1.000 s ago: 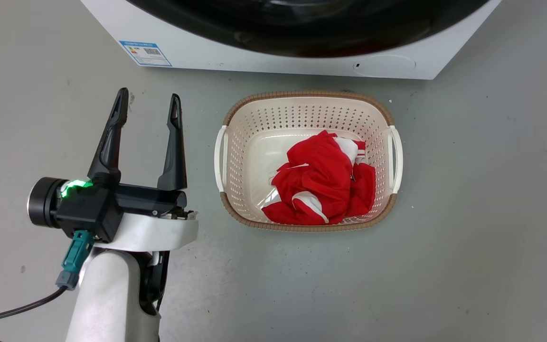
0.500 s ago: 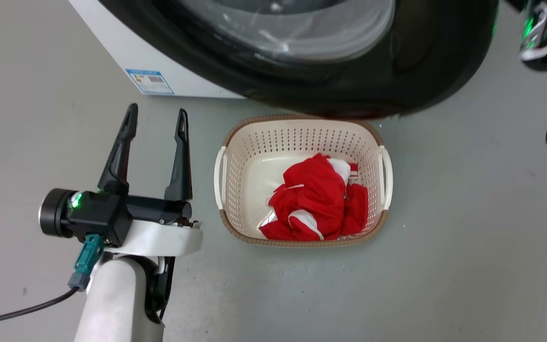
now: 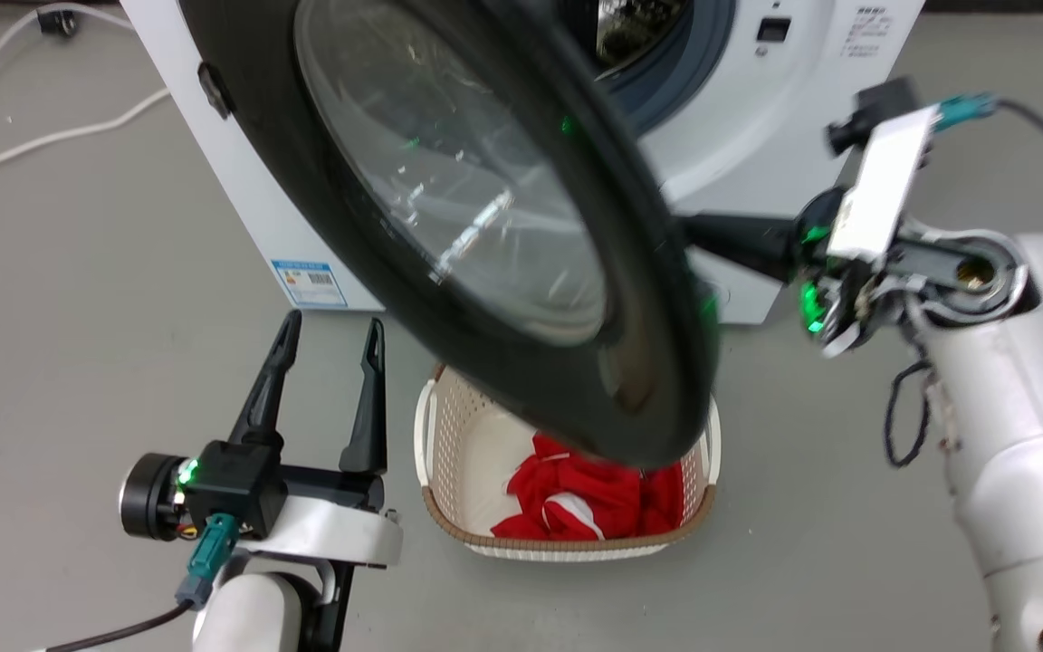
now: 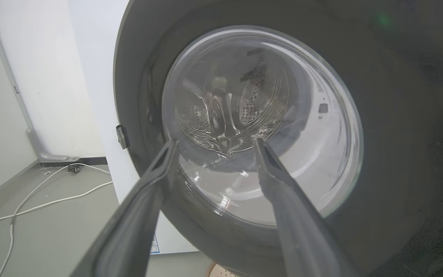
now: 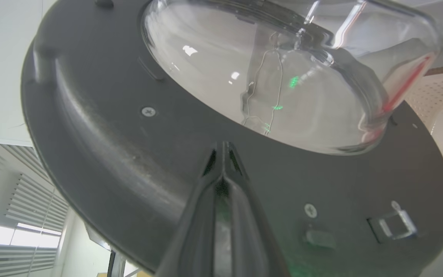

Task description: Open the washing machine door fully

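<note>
Although the door (image 3: 485, 226) stands well out from the washing machine (image 3: 757, 136), its free edge hanging over the basket (image 3: 567, 543) of red clothes (image 3: 576, 512), we judge it roughly half open, with the rest of the swing left. Our right gripper (image 5: 223, 154), fingers pressed together, points at the door's inner face, seemingly touching it. Our left gripper (image 3: 333, 321) hangs spread and empty beside the basket.
</note>
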### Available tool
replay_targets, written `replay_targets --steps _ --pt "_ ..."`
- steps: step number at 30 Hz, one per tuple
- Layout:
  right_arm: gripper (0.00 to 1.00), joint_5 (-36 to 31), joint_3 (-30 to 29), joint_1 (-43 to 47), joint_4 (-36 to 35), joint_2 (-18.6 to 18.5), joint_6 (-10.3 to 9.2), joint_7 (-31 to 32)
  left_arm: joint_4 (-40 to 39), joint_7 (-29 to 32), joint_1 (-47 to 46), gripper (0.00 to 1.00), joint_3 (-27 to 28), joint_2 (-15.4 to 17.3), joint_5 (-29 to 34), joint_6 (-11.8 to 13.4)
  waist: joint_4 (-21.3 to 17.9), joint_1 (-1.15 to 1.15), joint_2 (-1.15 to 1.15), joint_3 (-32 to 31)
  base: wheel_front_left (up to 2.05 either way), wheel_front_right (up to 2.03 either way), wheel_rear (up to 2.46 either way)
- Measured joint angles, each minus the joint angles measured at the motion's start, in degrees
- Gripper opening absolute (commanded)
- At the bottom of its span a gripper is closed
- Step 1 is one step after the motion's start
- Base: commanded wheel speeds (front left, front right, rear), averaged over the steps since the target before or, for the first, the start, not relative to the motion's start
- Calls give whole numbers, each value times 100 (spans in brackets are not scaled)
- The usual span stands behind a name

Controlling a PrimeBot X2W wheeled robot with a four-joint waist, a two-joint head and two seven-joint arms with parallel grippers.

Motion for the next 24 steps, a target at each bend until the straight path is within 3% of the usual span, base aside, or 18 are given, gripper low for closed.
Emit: replay_targets --steps 13,19,24 --pt "0 325 783 1059 -1190 445 1 355 137 0 289 100 -122 -1 -35 59 39 -1 0 -476 0 0 0" --pt "0 452 1073 1318 -1490 467 1 -42 152 1 338 100 -134 -1 -59 113 67 0 0 -552 0 0 0" --pt "0 428 933 1569 -1727 487 1 -836 157 0 388 100 -112 0 -90 154 31 0 0 -590 0 0 0"
